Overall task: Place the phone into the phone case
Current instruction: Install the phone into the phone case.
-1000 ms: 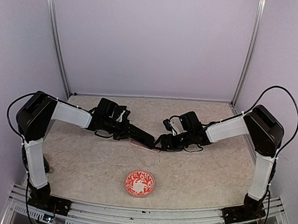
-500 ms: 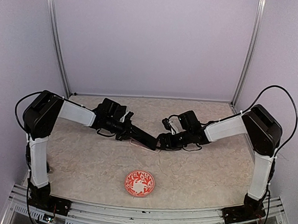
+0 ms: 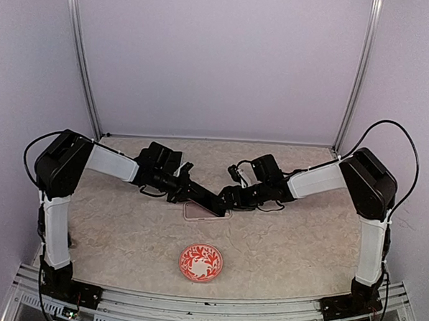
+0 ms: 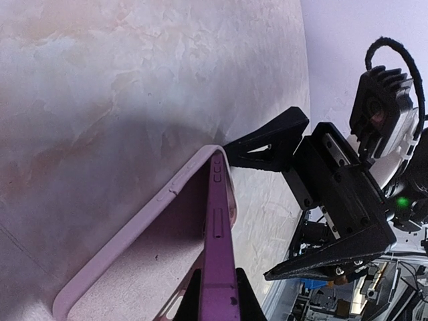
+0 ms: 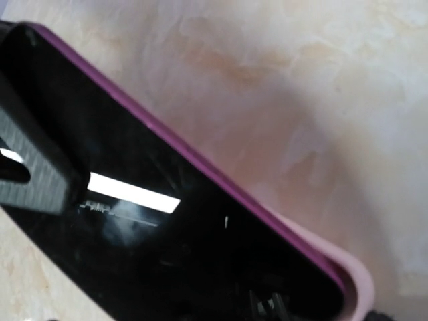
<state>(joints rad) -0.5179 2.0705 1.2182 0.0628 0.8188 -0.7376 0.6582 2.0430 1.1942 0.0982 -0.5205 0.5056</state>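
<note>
Now: left end effector (image 3: 192, 194) is clamping the phone (image 4: 219, 267) by its front and back faces and holding it tilted, its far end tucking into the case (image 4: 127, 254).
Case: lying flat on the table (image 3: 289, 243), under the phone.
Change: over the last second the phone is sinking lower, toward the case.
Right: right end effector (image 3: 230, 196) is standing wide, holding nothing, and shifting in beside the case's end.
Meaning: one end is seating, while the raised end is probably still needing a press down.
</note>
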